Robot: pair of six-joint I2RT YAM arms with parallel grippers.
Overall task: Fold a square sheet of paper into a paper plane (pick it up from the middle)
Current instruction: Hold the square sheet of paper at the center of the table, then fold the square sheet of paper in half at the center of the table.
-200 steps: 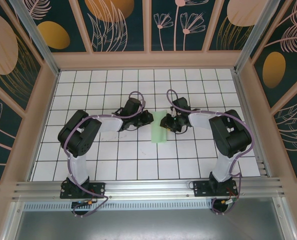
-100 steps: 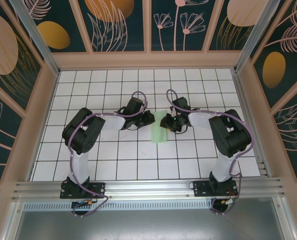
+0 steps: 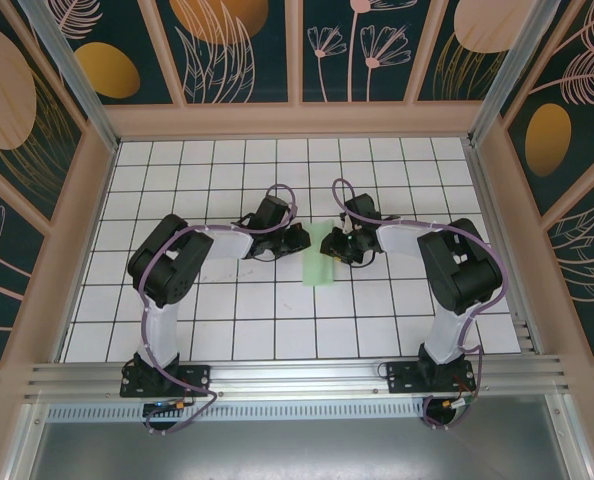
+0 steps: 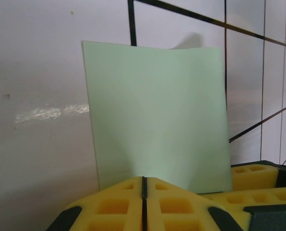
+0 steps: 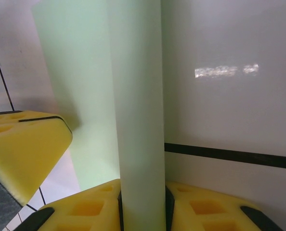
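The pale green sheet of paper (image 3: pixel 320 264) lies mid-table as a narrow rectangle with no sharp tip, between the two grippers. My left gripper (image 3: pixel 300 238) is at its left edge. In the left wrist view the jaws (image 4: pixel 143 179) are pressed together over the near edge of the sheet (image 4: pixel 157 110), and a faint ridge in the paper runs into the tips. My right gripper (image 3: pixel 330 246) is at the right edge. Its jaws (image 5: pixel 142 195) are part open around a raised strip of the sheet (image 5: pixel 136 96), while the other part lies flat.
The white grid-tiled table (image 3: pixel 277 320) is walled by a wooden frame (image 3: pixel 297 122). An aluminium rail (image 3: pixel 297 375) runs along the near edge by the arm bases. The two grippers' yellow fingers (image 4: pixel 253 175) are very close together over the paper.
The left arm's elbow has swung right and its gripper has edged slightly toward the paper. The right arm and the paper have stayed in place.
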